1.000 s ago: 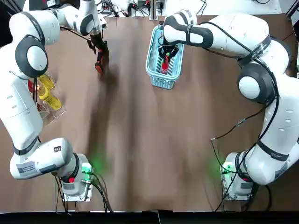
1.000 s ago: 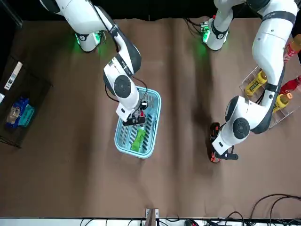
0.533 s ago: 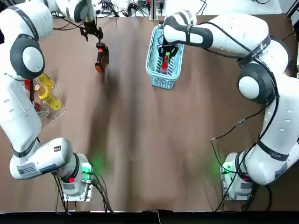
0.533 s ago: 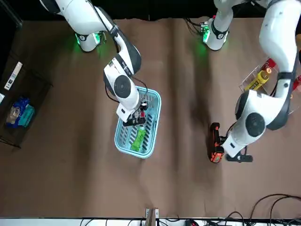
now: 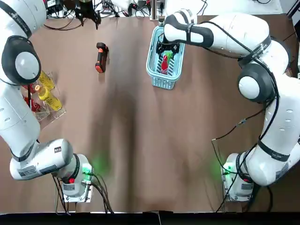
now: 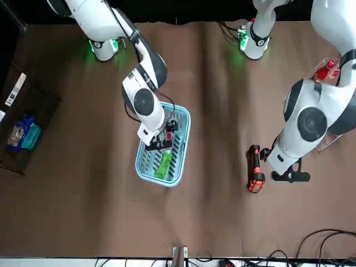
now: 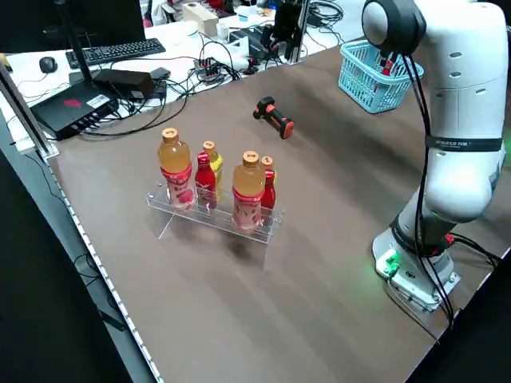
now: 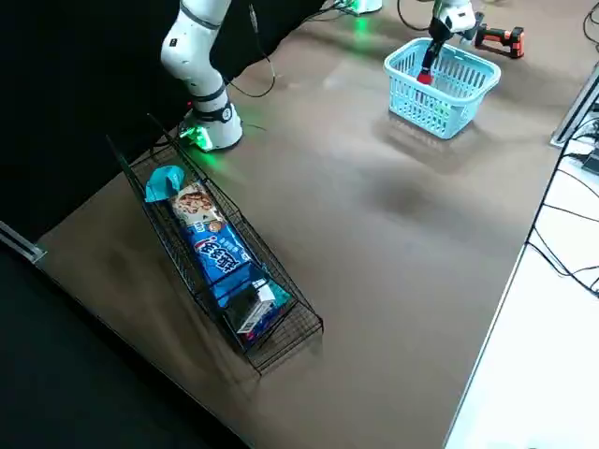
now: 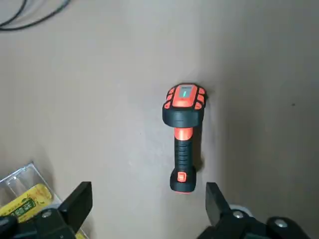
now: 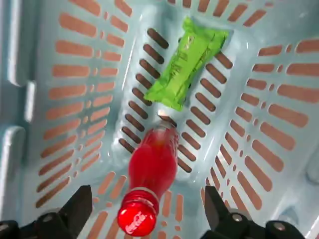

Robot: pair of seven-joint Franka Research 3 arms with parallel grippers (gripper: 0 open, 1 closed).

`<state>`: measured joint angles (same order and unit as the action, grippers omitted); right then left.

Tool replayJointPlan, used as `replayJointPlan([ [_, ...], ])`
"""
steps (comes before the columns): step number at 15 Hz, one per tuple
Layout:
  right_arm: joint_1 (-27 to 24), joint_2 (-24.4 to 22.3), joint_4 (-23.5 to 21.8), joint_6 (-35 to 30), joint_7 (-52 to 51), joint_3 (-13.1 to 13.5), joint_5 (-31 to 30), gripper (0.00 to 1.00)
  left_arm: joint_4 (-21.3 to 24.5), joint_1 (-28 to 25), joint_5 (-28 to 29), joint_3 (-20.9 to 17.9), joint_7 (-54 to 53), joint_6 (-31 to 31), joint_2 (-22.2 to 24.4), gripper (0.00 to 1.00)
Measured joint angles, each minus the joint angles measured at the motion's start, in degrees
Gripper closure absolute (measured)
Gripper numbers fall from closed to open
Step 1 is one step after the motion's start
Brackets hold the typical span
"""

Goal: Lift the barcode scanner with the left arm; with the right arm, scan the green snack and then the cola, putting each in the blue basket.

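Note:
The orange-and-black barcode scanner [image 5: 100,57] [image 9: 183,134] lies flat on the brown table, with nothing holding it. My left gripper [image 5: 86,9] [image 9: 147,201] hangs open above it, off toward the table's far edge. The blue basket [image 5: 152,58] [image 6: 183,139] holds the green snack [image 10: 185,62] [image 6: 163,165] and the red cola bottle [image 10: 149,174], which lies on its side. Just over the basket my right gripper [image 5: 166,46] [image 10: 147,209] stands open, directly above the cola and touching nothing.
A clear rack of drink bottles [image 5: 42,91] [image 7: 215,183] stands at the table's left side. A black wire basket with snack packs [image 8: 215,253] [image 6: 22,130] sits at the right side. Cables and desk gear run along the far edge.
My left gripper let go of the scanner and rose away toward the far edge; the scanner now lies on the table. The right gripper opened and let go of the cola in the basket.

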<state>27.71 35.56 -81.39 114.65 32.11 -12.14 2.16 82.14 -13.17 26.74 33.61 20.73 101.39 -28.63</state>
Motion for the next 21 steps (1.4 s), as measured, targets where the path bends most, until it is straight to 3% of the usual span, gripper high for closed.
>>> replayJointPlan([
  [2, -0.33, -1.15, 1.48, 0.06, 0.01, 0.41, -0.07, 0.00, -1.04, 1.13, -4.31, -2.16, -0.02, -1.68, 2.94, 0.00],
  [6, -5.60, -8.07, 2.73, -3.15, -1.43, 1.30, -0.27, 0.01, -1.30, 12.28, -22.42, -21.22, -1.94, -5.63, 12.46, 0.00],
  [7, -7.51, -10.02, 2.74, -4.81, -3.18, 1.35, -0.29, 0.01, -1.08, 13.42, -24.55, -23.28, -2.67, -6.69, 14.37, 0.00],
  [10, -13.36, -14.97, 2.73, -11.34, -11.61, 1.51, -0.38, 0.01, 0.54, 13.88, -26.56, -24.08, -3.47, -11.46, 19.15, 0.00],
  [14, -21.15, -18.42, 2.55, -17.96, -24.22, 1.57, -0.46, 0.01, 7.31, 13.87, -26.63, -24.32, -7.16, -12.55, 25.80, 0.00],
  [17, -24.84, -19.04, 2.24, -19.44, -28.82, 1.56, -0.47, 0.02, 8.79, 13.83, -26.62, -24.58, -8.46, -11.98, 27.43, 0.00],
  [21, -25.76, -20.67, 1.97, -19.88, -29.19, 1.54, -0.59, 0.00, 8.71, 14.16, -25.55, -23.82, -11.84, -11.57, 27.69, 0.00],
])
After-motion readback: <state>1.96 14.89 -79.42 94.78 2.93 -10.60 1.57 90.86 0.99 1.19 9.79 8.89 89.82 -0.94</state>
